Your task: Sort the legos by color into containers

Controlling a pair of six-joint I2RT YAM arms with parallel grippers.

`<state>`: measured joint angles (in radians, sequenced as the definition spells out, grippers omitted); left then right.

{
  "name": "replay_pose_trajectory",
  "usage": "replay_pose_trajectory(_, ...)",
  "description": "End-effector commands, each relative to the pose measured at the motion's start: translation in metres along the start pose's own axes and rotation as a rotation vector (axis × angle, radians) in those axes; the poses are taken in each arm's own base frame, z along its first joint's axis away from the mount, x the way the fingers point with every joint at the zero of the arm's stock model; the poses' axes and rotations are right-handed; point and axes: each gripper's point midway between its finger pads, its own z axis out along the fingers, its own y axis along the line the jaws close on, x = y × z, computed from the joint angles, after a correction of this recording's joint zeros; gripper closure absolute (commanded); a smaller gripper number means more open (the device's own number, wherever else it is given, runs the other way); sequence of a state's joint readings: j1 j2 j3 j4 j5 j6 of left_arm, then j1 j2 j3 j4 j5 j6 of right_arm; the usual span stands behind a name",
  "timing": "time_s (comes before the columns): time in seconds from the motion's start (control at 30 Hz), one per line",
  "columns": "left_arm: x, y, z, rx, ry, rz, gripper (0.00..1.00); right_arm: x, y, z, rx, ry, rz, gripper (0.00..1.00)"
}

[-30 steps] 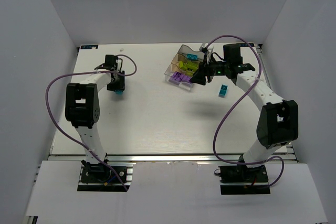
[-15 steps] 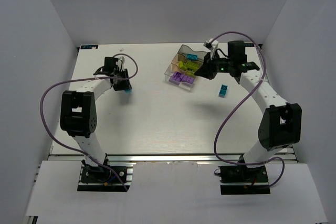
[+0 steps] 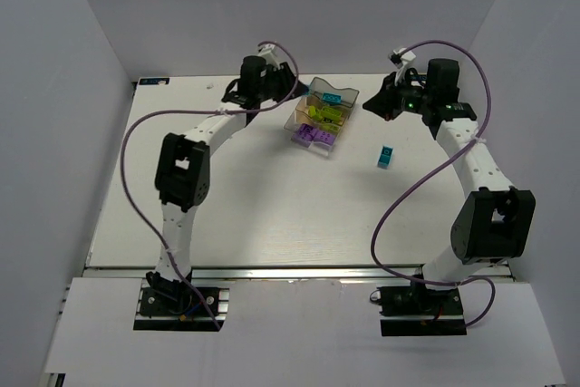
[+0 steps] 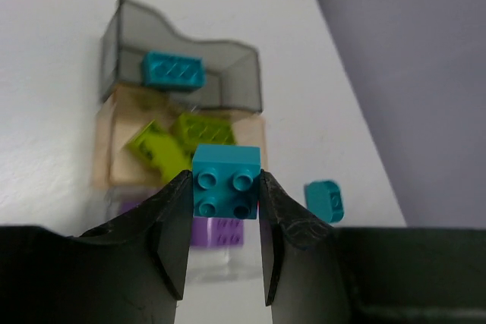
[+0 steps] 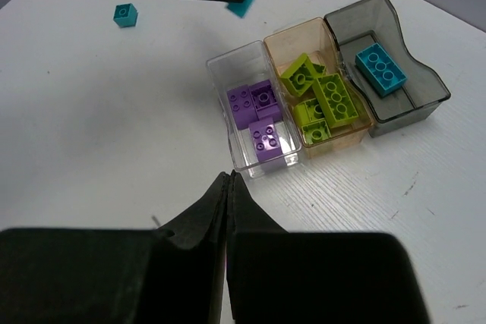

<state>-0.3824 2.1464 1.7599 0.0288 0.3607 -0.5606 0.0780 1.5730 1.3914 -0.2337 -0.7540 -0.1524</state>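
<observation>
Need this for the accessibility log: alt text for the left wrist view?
The left gripper holds a square teal brick between its fingers, with the three-compartment tray behind it. The far compartment holds a longer teal brick, the middle one lime bricks, the near one purple bricks; a loose teal brick lies on the table to the right.

text: none legible | labels/brands: none legible | numbers/signs: none legible in any view

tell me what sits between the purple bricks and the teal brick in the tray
The middle compartment, holding the lime green bricks; the right wrist view shows it best.
</observation>
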Motion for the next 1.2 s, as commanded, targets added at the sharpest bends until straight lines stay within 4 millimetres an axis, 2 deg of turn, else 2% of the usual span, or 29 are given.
replay_pose_trajectory(0.0,-0.023,-0.027,0.039,0.123,-0.08,-0.031,0.94,-0.015,0.001,-0.013,0.019,-0.049,-0.015,1.0)
replay_pose_trajectory(0.03,-0.027,-0.029,0.047,0.123,-0.101,-0.029,0.94,-0.016,0.002,-0.014,0.018,-0.054,-0.015,1.0)
replay_pose_trajectory(0.07,-0.044,-0.045,0.052,0.161,-0.153,-0.004,0.94,-0.012,0.001,-0.015,0.017,-0.051,-0.006,1.0)
replay_pose_trajectory(0.1,-0.037,-0.035,0.066,0.144,-0.161,-0.007,0.96,-0.012,0.0,-0.016,0.018,-0.052,0.0,1.0)
replay_pose_trajectory(0.27,-0.052,-0.042,0.09,0.148,-0.298,0.028,1.0,-0.008,-0.001,-0.018,0.015,-0.052,0.016,1.0)
replay_pose_trajectory(0.3,-0.062,-0.048,0.091,0.157,-0.332,0.042,1.0,-0.006,-0.001,-0.018,0.013,-0.05,0.022,1.0)
replay_pose_trajectory(0.33,-0.054,-0.041,0.1,0.145,-0.332,0.054,1.0,-0.004,0.0,-0.018,0.008,-0.049,0.027,1.0)
replay_pose_trajectory(0.37,-0.053,-0.042,0.104,0.131,-0.347,0.064,1.0,-0.005,0.0,-0.019,0.008,-0.05,0.027,1.0)
replay_pose_trajectory(0.4,-0.059,-0.044,0.105,0.125,-0.37,0.086,1.0,0.0,0.001,-0.018,0.006,-0.042,0.037,1.0)
replay_pose_trajectory(0.53,-0.045,-0.033,0.119,0.062,-0.395,0.118,1.0,0.008,0.003,-0.02,0.001,-0.038,0.058,1.0)
replay_pose_trajectory(0.73,-0.03,-0.015,0.131,-0.009,-0.393,0.151,1.0,0.019,0.005,-0.021,-0.005,-0.031,0.08,1.0)
replay_pose_trajectory(0.93,-0.02,0.0,0.138,-0.055,-0.386,0.145,1.0,0.019,0.004,-0.022,-0.002,-0.03,0.078,1.0)
replay_pose_trajectory(1.1,-0.017,0.007,0.139,-0.081,-0.38,0.145,0.87,0.016,0.002,-0.023,0.002,-0.032,0.073,1.0)
replay_pose_trajectory(1.13,-0.017,0.009,0.139,-0.091,-0.385,0.143,0.73,0.016,0.002,-0.023,0.001,-0.031,0.071,1.0)
replay_pose_trajectory(1.17,-0.017,0.008,0.139,-0.092,-0.386,0.141,0.69,0.016,0.003,-0.023,0.001,-0.03,0.072,1.0)
